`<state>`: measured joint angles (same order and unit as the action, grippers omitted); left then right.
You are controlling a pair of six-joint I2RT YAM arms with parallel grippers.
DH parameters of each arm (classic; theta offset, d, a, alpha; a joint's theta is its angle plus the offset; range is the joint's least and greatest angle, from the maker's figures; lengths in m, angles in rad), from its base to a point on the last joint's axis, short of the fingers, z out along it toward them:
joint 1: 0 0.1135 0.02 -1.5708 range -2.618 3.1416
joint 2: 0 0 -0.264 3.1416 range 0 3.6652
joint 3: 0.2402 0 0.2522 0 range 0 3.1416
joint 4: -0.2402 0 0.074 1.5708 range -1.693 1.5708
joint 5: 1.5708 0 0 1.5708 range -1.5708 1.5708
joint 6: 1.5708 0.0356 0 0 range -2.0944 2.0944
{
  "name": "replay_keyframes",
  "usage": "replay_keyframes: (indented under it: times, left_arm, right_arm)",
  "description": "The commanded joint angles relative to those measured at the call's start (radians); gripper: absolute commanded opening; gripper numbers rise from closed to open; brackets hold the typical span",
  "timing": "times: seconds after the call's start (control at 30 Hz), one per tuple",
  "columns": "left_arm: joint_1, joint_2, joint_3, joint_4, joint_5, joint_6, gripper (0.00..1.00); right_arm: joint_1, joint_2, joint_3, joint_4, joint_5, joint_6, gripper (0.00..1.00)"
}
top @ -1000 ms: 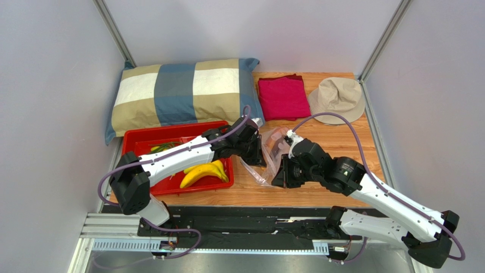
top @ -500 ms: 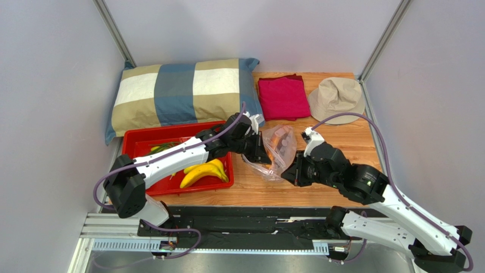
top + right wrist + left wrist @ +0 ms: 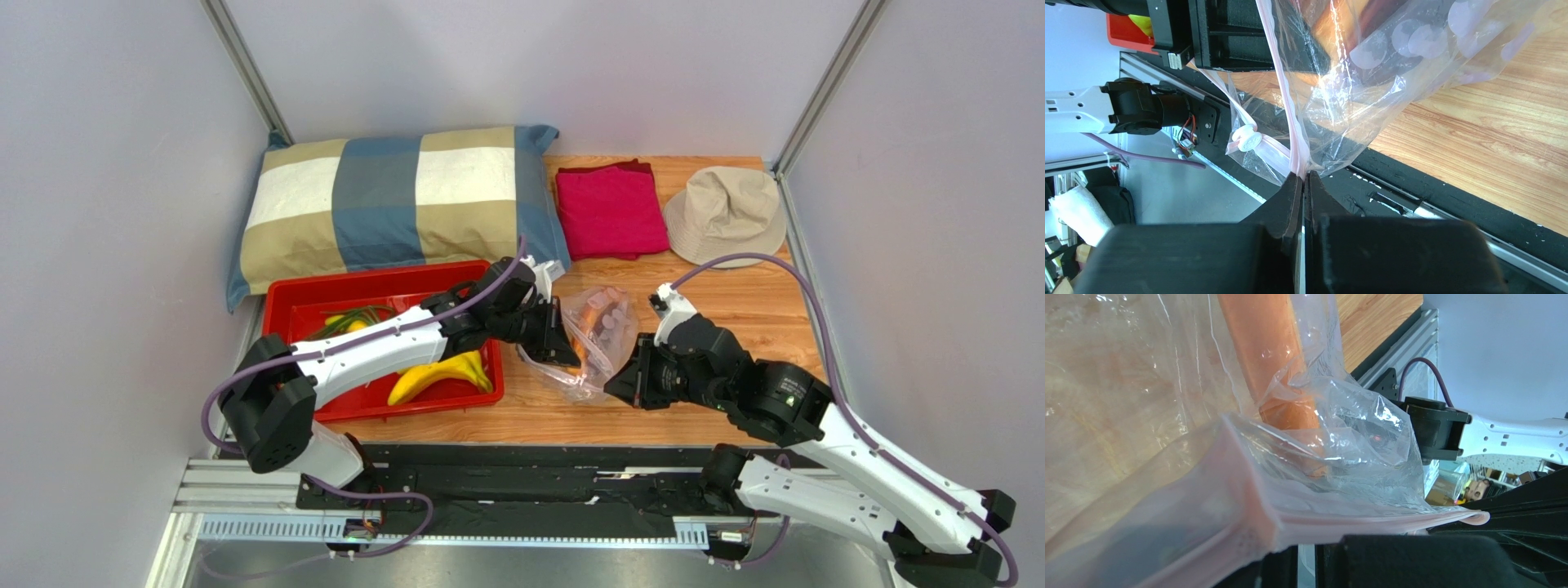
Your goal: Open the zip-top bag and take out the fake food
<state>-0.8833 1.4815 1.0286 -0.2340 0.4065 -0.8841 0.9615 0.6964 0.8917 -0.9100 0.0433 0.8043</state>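
A clear zip-top bag (image 3: 591, 333) sits over the wooden counter (image 3: 736, 306), stretched between two robot arms. The right hand (image 3: 1303, 184) is pinched closed on the bag's pink zip strip (image 3: 1281, 92). The left hand (image 3: 555, 341) is closed almost tight on the opposite edge of the bag's mouth. A long orange carrot-like toy (image 3: 1266, 361) lies inside the bag. Yellow toy bananas (image 3: 439, 374) rest in a red tray (image 3: 368, 288) just left of the bag

There is one zip-top bag (image 3: 597, 333), with one orange carrot-like piece (image 3: 1267, 361) in it. One red tray (image 3: 356, 292) holds one bunch of yellow bananas (image 3: 439, 375) and green pieces (image 3: 350, 321), too hidden to count. Also one pillow (image 3: 393, 202), one folded red cloth (image 3: 611, 211), one beige hat (image 3: 726, 211).
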Motion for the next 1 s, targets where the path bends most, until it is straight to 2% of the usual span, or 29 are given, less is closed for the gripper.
replay_keyframes:
  times: [0.0, 0.17, 0.3, 0.53, 0.6, 0.67, 0.73, 0.83, 0.87, 0.97]
  left_arm:
    - [0.057, -0.009, -0.005, 0.015, -0.067, 0.027, 0.08]
    - [0.058, 0.013, -0.001, 0.024, -0.043, 0.007, 0.00]
    - [0.058, 0.036, 0.033, -0.004, 0.012, 0.017, 0.00]
    - [0.060, 0.010, 0.016, 0.007, -0.008, 0.057, 0.00]
    - [0.060, 0.014, 0.014, -0.001, -0.011, 0.054, 0.06]
    - [0.060, 0.020, 0.007, 0.005, -0.011, 0.042, 0.17]
    - [0.060, 0.029, 0.007, 0.007, -0.006, 0.037, 0.19]
    - [0.060, 0.031, 0.007, 0.007, -0.011, 0.040, 0.17]
    - [0.060, 0.030, 0.010, 0.005, -0.012, 0.042, 0.12]
    - [0.060, 0.014, 0.010, 0.016, -0.020, 0.053, 0.07]
  right_arm:
    - [0.005, -0.005, 0.012, -0.179, -0.019, -0.020, 0.00]
    - [0.005, 0.003, 0.004, -0.168, -0.023, -0.020, 0.00]
    - [0.005, 0.009, -0.003, -0.181, -0.014, -0.027, 0.00]
    - [0.005, -0.063, -0.037, -0.217, 0.027, 0.001, 0.00]
    - [0.005, -0.098, -0.048, -0.222, 0.029, 0.009, 0.00]
    - [0.005, -0.107, -0.046, -0.225, 0.027, 0.015, 0.00]
    - [0.005, -0.101, -0.042, -0.222, 0.026, 0.019, 0.00]
    - [0.005, -0.089, -0.034, -0.207, 0.017, 0.021, 0.00]
    - [0.005, -0.087, -0.033, -0.201, 0.015, 0.022, 0.00]
    - [0.005, -0.080, -0.033, -0.190, 0.012, 0.022, 0.00]
